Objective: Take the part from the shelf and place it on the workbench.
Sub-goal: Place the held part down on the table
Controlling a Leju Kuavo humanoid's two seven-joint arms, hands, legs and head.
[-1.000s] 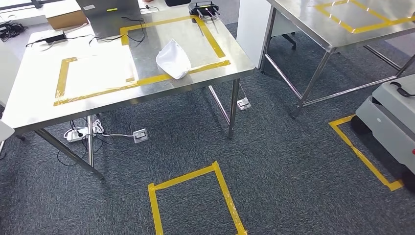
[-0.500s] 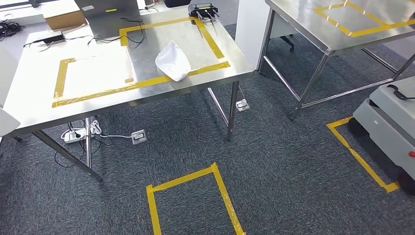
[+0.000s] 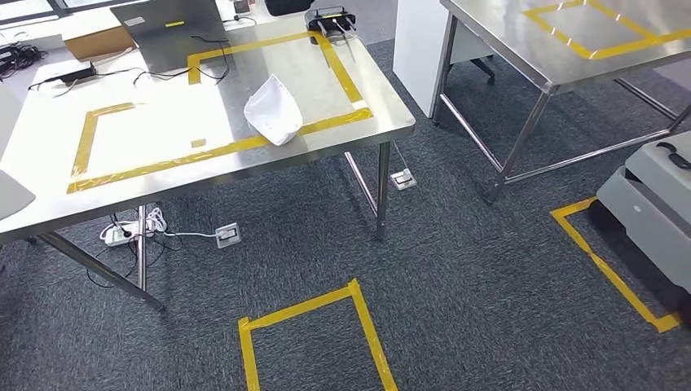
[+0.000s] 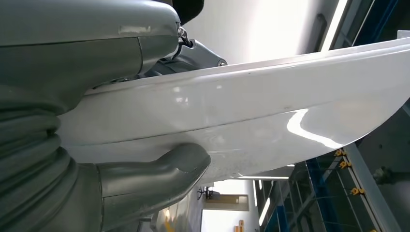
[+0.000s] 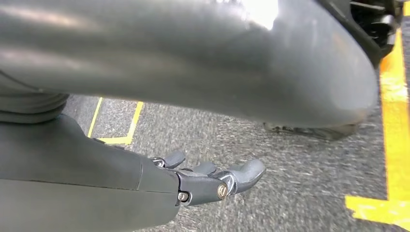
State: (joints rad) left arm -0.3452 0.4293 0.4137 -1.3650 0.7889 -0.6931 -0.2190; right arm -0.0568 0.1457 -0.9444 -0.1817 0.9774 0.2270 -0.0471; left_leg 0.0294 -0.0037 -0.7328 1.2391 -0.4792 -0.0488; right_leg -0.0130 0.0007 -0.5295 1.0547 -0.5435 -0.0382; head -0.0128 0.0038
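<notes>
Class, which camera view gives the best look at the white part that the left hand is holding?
The left wrist view: the white part spans the frame, gripped by the left hand. The head view shows a similar white part lying on the workbench; the right wrist view shows floor.

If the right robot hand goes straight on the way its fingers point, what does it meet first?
Probably nothing near: ahead of the right robot hand lies only grey carpet, so the way looks free, though depth is unclear.

Dark grey carpet floor (image 3: 456, 269) is carrying yellow tape rectangles (image 3: 314, 334). A steel surface (image 3: 49, 204) edged with yellow tape is standing at left, glare washing over it, cables and a power strip (image 3: 122, 234) lying beneath. A second steel table (image 3: 562, 69) is standing at upper right
</notes>
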